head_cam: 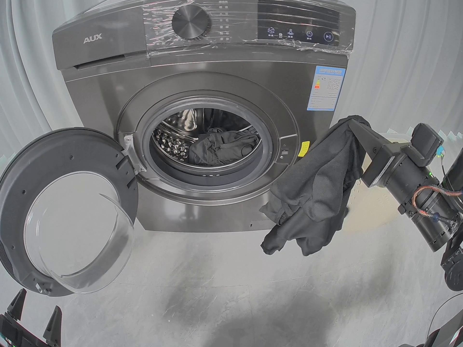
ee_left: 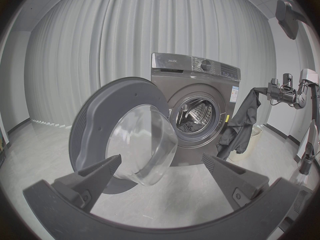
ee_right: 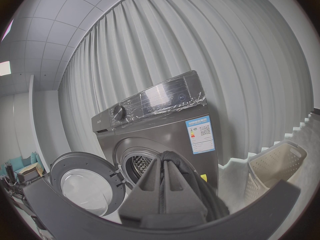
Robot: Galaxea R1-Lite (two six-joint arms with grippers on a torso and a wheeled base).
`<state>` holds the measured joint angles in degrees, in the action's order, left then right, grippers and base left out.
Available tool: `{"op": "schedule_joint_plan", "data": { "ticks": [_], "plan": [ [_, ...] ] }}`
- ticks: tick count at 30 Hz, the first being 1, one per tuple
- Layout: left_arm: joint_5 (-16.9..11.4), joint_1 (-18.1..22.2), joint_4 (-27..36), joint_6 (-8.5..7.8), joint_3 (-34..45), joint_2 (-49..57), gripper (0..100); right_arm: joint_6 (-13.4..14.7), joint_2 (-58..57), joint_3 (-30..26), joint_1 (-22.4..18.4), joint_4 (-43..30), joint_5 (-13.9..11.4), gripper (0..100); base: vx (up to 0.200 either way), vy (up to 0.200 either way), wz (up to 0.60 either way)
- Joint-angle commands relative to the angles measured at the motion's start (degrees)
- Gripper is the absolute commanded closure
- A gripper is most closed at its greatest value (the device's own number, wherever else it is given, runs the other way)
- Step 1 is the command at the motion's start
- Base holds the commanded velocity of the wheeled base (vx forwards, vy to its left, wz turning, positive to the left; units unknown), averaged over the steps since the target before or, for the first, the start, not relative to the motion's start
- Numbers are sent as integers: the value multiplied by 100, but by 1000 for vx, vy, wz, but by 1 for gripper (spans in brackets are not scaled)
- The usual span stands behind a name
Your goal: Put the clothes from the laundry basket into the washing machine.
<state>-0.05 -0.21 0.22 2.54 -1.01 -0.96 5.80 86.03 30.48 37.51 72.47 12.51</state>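
Pinching a dark grey cloth garment (head_cam: 313, 193) in its jaws, the right gripper (head_cam: 358, 126) hangs right of the grey metal washing machine (head_cam: 202, 73); the left gripper (ee_left: 160, 156) has its jaws spread.

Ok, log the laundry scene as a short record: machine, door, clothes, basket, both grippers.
washing machine: front loader, facing the robot
door: swung open to the robot's left
garment in drum: dark, lying inside
right gripper: shut on held garment
held garment: dark, hanging free, right of the drum
basket: pale, standing right of the machine
left gripper: open, empty, low
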Motion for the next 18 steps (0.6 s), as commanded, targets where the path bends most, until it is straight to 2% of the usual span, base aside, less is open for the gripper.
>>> {"op": "schedule_joint_plan", "data": {
  "ticks": [1,18],
  "plan": [
    [5,3,4,1,84,96,0,0,2,2,11,4,-11,100,0,0,0],
    [-4,3,-4,-34,84,96,0,-9,19,-191,11,-23,-20,100,0,0,0]
  ]
}}
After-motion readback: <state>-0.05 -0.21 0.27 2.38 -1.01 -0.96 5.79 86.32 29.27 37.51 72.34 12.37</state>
